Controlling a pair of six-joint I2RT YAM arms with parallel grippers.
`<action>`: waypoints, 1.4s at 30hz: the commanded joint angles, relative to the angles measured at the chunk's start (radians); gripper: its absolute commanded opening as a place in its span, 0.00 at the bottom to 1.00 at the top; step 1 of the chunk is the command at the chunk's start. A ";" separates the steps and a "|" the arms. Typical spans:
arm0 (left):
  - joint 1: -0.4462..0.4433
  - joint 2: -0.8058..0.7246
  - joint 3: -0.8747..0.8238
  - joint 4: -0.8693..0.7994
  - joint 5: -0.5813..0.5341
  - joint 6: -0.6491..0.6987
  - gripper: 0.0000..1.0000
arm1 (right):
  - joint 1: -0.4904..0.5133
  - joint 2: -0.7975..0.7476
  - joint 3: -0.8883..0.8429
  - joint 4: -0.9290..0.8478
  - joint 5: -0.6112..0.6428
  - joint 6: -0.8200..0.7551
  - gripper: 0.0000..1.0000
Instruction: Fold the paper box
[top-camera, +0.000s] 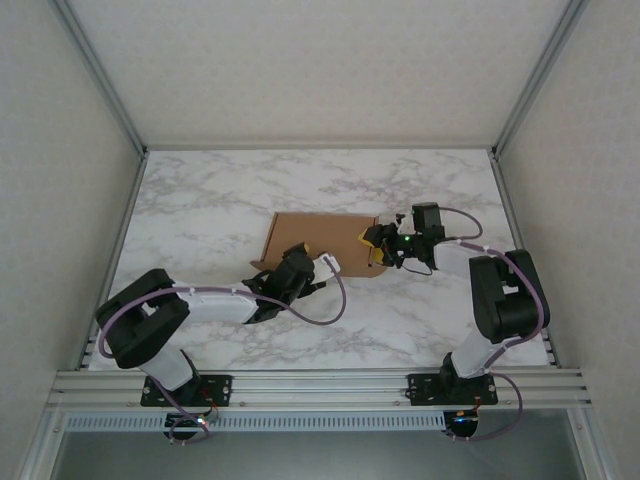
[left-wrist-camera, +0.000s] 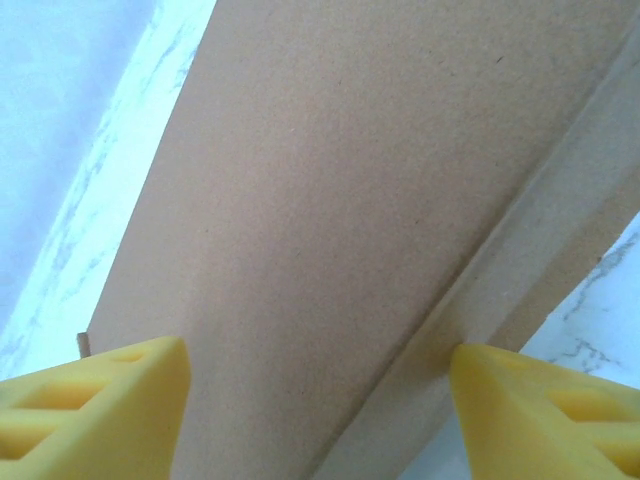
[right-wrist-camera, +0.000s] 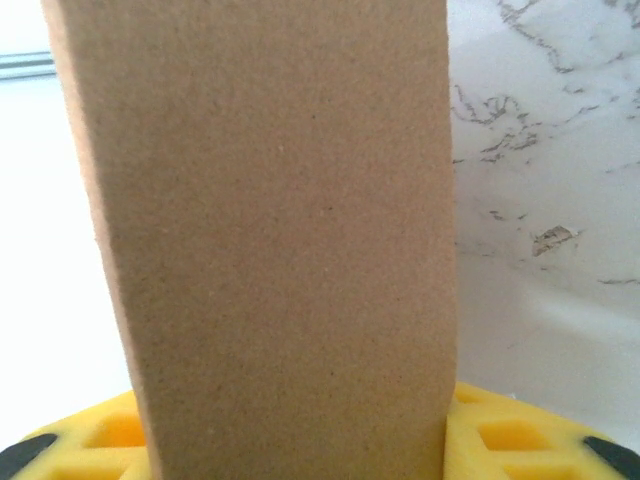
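A white marble-patterned surface (top-camera: 200, 200) with grey veins fills the middle of the overhead view. Pale, lightly textured walls enclose it: a back wall (top-camera: 320, 60) across the top, a left wall (top-camera: 50, 160) and a right wall (top-camera: 595, 160). 2 slim aluminium posts (top-camera: 100, 75) run diagonally along the rear corners. A grooved aluminium rail (top-camera: 320, 385) spans the bottom edge of the surface. The light is soft and even, and it leaves only faint shadows. In the right wrist view, the same grey veining shows at upper right.

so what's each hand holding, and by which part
right hand grips the paper box by a flap at its right end; left hand is open over the near edge, no clear grip
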 joint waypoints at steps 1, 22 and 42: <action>0.009 0.041 -0.021 0.065 -0.032 0.051 0.72 | 0.020 -0.052 -0.015 -0.004 -0.129 0.077 0.37; 0.006 0.185 -0.103 0.475 -0.162 0.292 0.83 | 0.020 -0.057 -0.063 0.135 -0.208 0.218 0.37; 0.012 -0.131 0.019 -0.021 -0.125 0.264 0.61 | 0.019 -0.166 -0.043 0.044 -0.169 0.255 0.66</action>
